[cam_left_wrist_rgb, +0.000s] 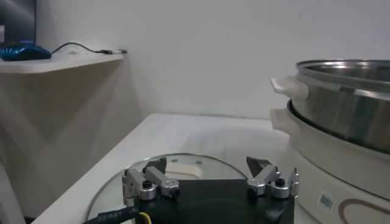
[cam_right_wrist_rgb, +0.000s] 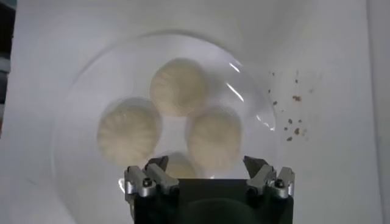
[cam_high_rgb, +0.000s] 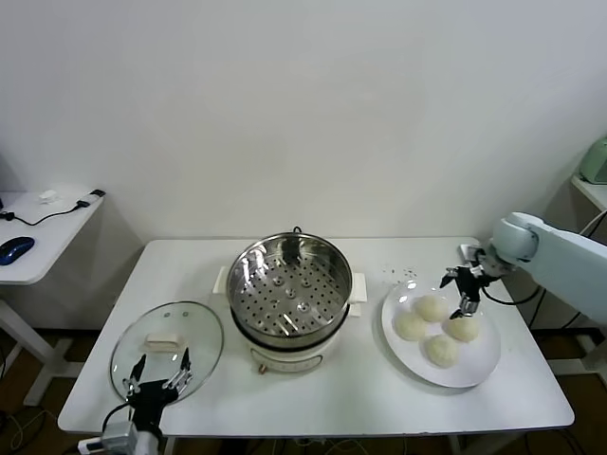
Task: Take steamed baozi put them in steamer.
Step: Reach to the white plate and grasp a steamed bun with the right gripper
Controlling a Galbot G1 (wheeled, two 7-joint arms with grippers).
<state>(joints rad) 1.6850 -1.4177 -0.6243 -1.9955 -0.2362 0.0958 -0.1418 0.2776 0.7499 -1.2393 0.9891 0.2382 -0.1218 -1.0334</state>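
While four smooth, domed cream-white steamed baozi (cam_high_rgb: 434, 327) cluster on a white plate (cam_high_rgb: 484, 365), the right gripper (cam_high_rgb: 459, 292) hovers above them, jaws wide, holding nothing; steamer (cam_high_rgb: 289, 299) beside, empty.

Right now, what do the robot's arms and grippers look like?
The right arm is smooth and pale blue-white, with a black cable looping under its wrist. Its right gripper is black with silver metal fingers and round bolts. The left gripper looks the same: a black body with silver fingers, plus black and yellow wires at its base.
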